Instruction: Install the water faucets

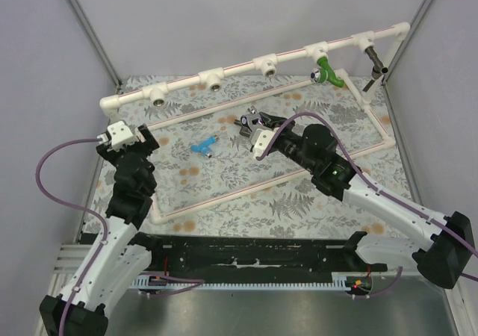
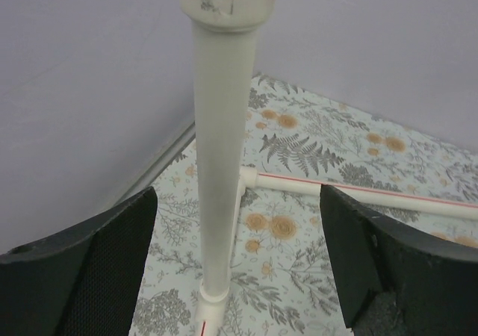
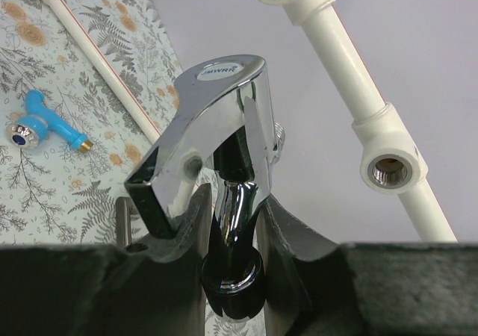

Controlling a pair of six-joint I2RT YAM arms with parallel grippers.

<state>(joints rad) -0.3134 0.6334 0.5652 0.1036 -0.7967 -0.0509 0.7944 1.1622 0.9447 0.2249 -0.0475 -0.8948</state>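
Observation:
My right gripper (image 1: 256,136) (image 3: 235,201) is shut on the shiny silver faucet (image 1: 249,119) (image 3: 216,104), holding it by its body above the mat with the lever handle up. On the mat to its left lies the light blue faucet (image 1: 203,146) (image 3: 45,127). Two faucets sit on the raised white pipe rail (image 1: 246,66): a green one (image 1: 324,72) and a dark grey one (image 1: 377,66) at the right end. My left gripper (image 1: 146,137) (image 2: 239,224) is open, its jaws standing wide on either side of the frame's left upright post (image 2: 222,164) without touching it.
Empty threaded fittings (image 1: 158,95) (image 1: 215,81) (image 1: 267,64) (image 3: 390,172) face forward along the rail. The frame's low base pipes (image 1: 246,188) (image 2: 388,194) cross the floral mat. Grey walls close in the left, back and right sides.

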